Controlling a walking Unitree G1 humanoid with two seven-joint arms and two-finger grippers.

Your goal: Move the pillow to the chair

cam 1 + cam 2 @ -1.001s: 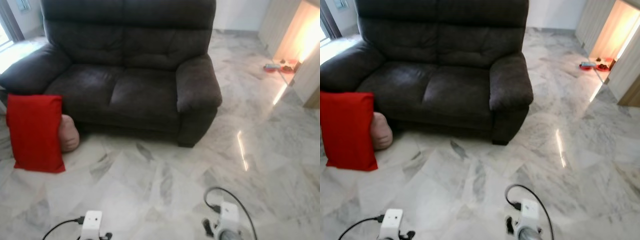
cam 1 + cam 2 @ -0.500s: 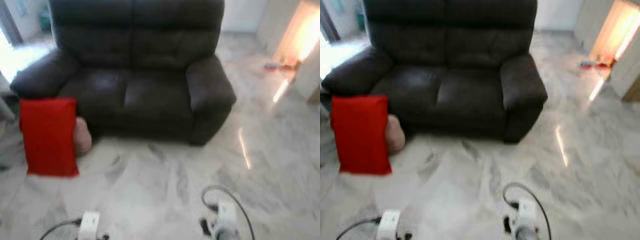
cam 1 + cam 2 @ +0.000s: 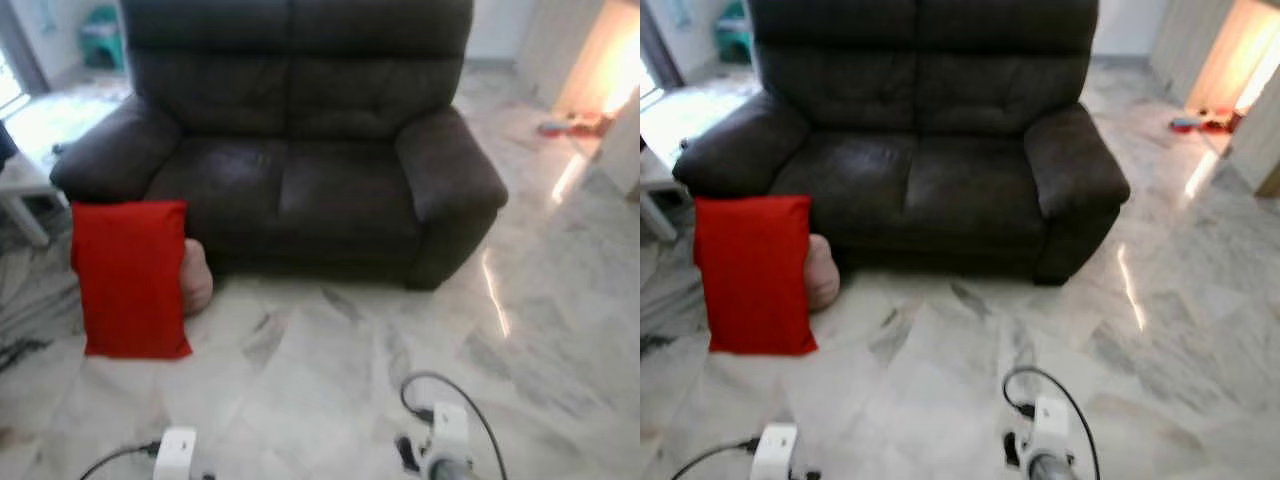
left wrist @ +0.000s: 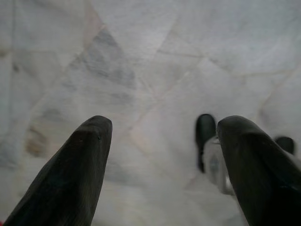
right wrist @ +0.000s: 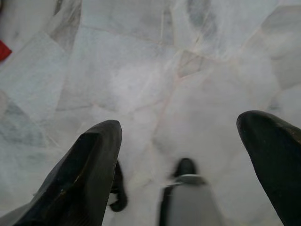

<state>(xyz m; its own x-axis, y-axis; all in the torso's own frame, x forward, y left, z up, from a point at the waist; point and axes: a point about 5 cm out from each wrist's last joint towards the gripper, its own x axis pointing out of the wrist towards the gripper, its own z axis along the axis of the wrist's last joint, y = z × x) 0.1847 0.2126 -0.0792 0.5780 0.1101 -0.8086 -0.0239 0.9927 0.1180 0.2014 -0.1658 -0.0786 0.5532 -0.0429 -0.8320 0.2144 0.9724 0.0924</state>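
Left gripper (image 4: pixel 162 160): hangs low over the marble floor (image 3: pixel 330 390); its two black fingers (image 4: pixel 70 174) are spread wide, with bare floor between them. Nothing is held and nothing is touched.

Right gripper (image 5: pixel 181 160): also points down at the floor, its fingers (image 5: pixel 80 179) set far apart; empty, in contact with nothing.

Wrists from the head camera: the white housing of the left wrist (image 3: pixel 176 452) and that of the right wrist (image 3: pixel 447 432) show at the bottom edge, each with a black cable looping off it. Both are well apart from the pillow and the sofa.

Red pillow (image 3: pixel 130 277): stands upright on the floor at the front corner of the sofa, below its left-hand armrest (image 3: pixel 112 152), to the robot's left. It leans against a pinkish rounded object (image 3: pixel 196 277) that lies just behind it at the sofa's base; what that object is cannot be told.

Sofa (image 3: pixel 305 140): dark two-seat, straight ahead, seat cushions bare.

Surroundings: a white side table (image 3: pixel 22 190) beside the left-hand armrest; a brightly lit doorway (image 3: pixel 1230 60) at far right.
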